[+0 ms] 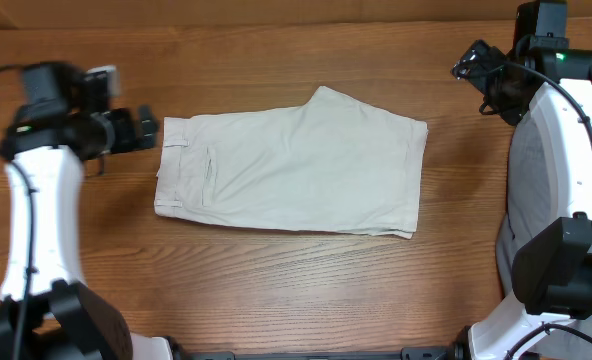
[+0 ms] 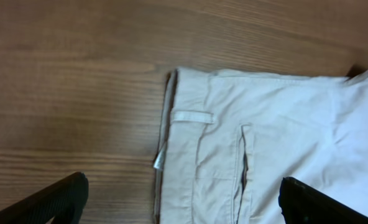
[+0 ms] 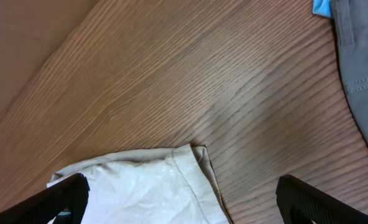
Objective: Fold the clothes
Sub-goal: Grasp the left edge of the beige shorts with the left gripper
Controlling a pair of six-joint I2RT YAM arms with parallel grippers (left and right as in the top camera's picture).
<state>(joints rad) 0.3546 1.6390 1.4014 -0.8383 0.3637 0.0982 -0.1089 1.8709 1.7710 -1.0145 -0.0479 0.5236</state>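
Observation:
Pale beige-cream shorts lie flat in the middle of the table, folded lengthwise, waistband to the left, hems to the right. The left wrist view shows the waistband, a belt loop and the slit back pocket. The right wrist view shows a hem corner. My left gripper is open and empty, just left of the waistband, apart from it; its fingers frame the cloth. My right gripper is open and empty, above the table beyond the shorts' far right corner.
A grey garment lies at the table's right edge under the right arm, also seen in the right wrist view with a bit of blue cloth beside it. Wooden tabletop surrounds the shorts.

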